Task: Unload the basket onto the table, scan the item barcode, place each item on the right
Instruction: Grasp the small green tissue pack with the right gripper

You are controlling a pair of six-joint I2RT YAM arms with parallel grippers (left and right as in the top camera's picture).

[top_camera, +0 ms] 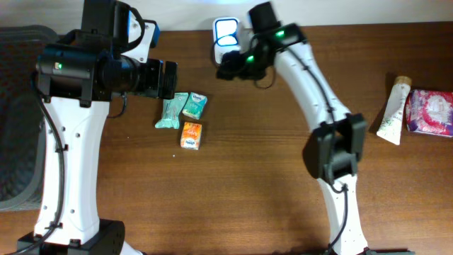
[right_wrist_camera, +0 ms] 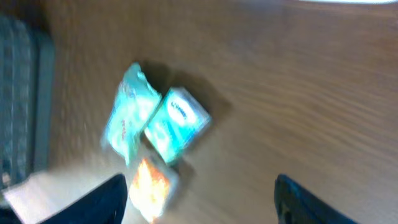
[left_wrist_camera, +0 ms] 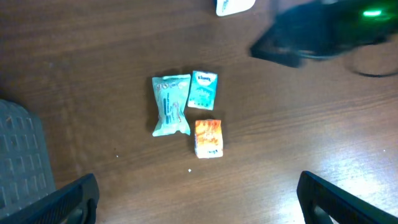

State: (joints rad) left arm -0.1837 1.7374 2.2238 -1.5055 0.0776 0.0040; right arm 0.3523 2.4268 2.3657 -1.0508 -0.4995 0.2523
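Note:
Three small items lie together on the brown table: a teal pouch [top_camera: 170,112] [left_wrist_camera: 170,104] [right_wrist_camera: 127,115], a teal box [top_camera: 195,105] [left_wrist_camera: 203,90] [right_wrist_camera: 177,124] and an orange box [top_camera: 191,135] [left_wrist_camera: 208,138] [right_wrist_camera: 151,183]. My left gripper [top_camera: 168,78] [left_wrist_camera: 199,208] hovers open just left of and above them, holding nothing. My right gripper [top_camera: 225,71] [right_wrist_camera: 202,208] hangs open above the table, to the upper right of the items, near the white, blue-lit scanner [top_camera: 226,32] [left_wrist_camera: 235,5]. Nothing sits between its fingers. The right wrist view is blurred.
A grey plastic basket stands at the table's left end. A cream tube [top_camera: 393,110] and a pink packet [top_camera: 430,112] lie at the far right. The right arm's black gripper [left_wrist_camera: 311,34] hangs over the back of the table.

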